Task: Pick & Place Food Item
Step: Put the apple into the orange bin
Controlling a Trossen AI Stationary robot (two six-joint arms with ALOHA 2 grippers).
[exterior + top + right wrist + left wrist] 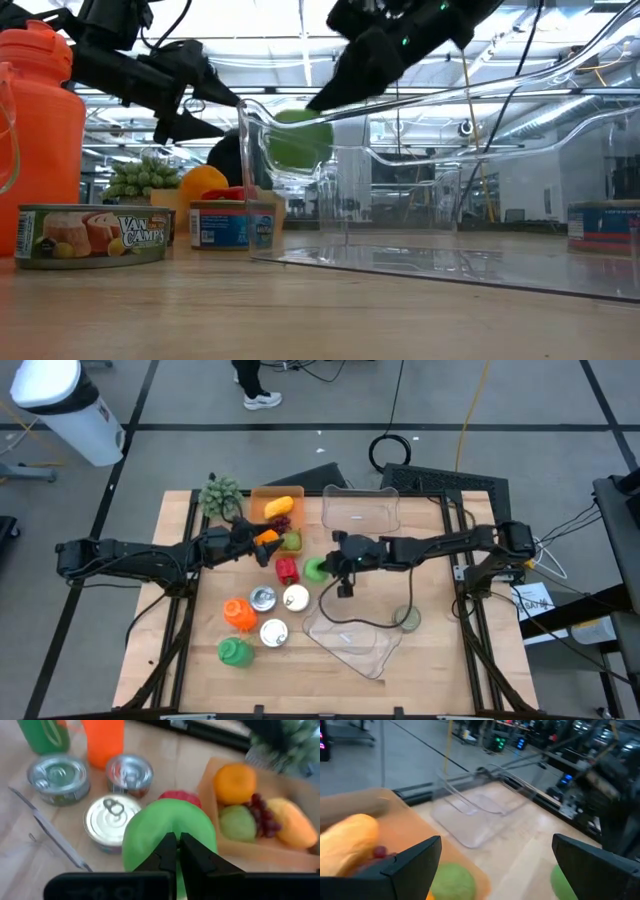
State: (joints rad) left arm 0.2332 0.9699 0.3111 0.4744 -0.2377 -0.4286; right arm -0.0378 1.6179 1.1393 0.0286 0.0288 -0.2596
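— High view, starting at the left: anything at work there?

— Left gripper [256,546], hanging at the edge of the orange tray [262,493]. Fingers spread wide and holding nothing, going by the left wrist view.

— And the thing to move?

— Green food item [316,568], just right of the orange tray and off it. Held clear of the table in the low view. Rounded, with a dimple on top. Toy pepper or apple, cannot tell which.

— Held how?

— Pinched at the crown by the right gripper [330,567], fingers pressed nearly together on it. Sits a little farther right of the tray than the item itself.

— Handling?

— Probably light, hollow and stiff, like moulded plastic. Glossy, so likely slippery. Unlikely to bruise or break. Only a narrow bite on a round top, though, so could twist or slip out on a quick swing. Better taken across the widest part, or else carried slowly.

— Any writing?

— Reads "VAN CAMP'S" on the tin can [90,235] in the low view, one of the cans standing apart from the tray toward the table's front. Blue-labelled can [232,225] beside it, print too small to read.
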